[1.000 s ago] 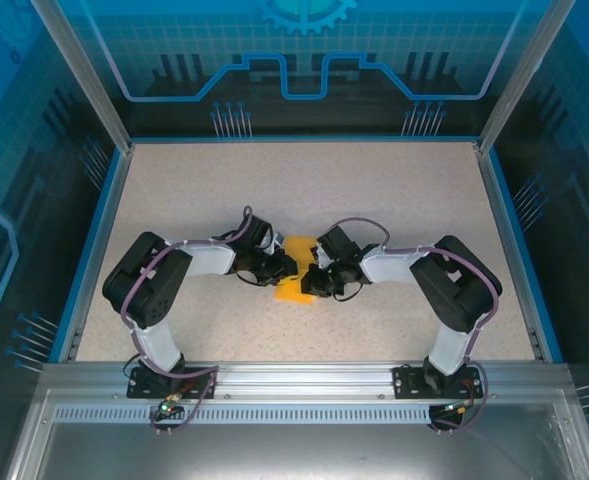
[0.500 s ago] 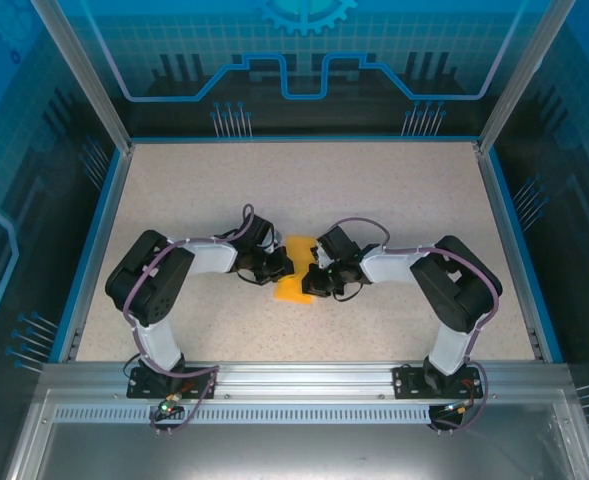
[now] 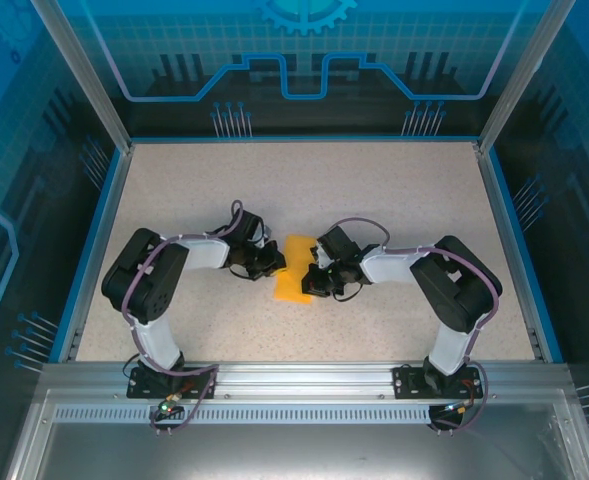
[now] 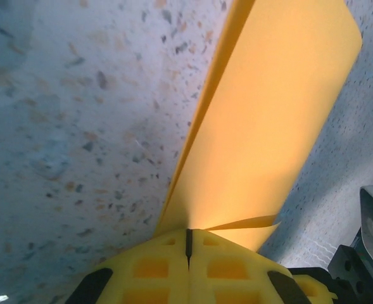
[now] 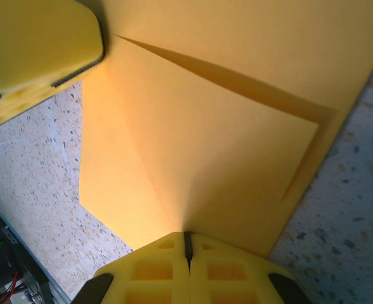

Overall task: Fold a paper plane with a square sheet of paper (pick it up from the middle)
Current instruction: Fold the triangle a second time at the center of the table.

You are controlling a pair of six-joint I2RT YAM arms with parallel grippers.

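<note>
- The square sheet of paper (image 3: 294,291), partly folded, sits at the middle of the table (image 3: 174,180).
- The left gripper (image 4: 188,239) and the right gripper (image 5: 186,244) each pinch tight on an edge of it — opposing pulls could tear it.
- Uneven motion may skew the crease.

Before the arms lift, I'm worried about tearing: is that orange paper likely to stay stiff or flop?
Probably floppy: the paper curves away from where the left gripper pinches it. Likely light and easily creased: folded layers show near the right gripper. It might tear if both pinches pull apart.
</note>
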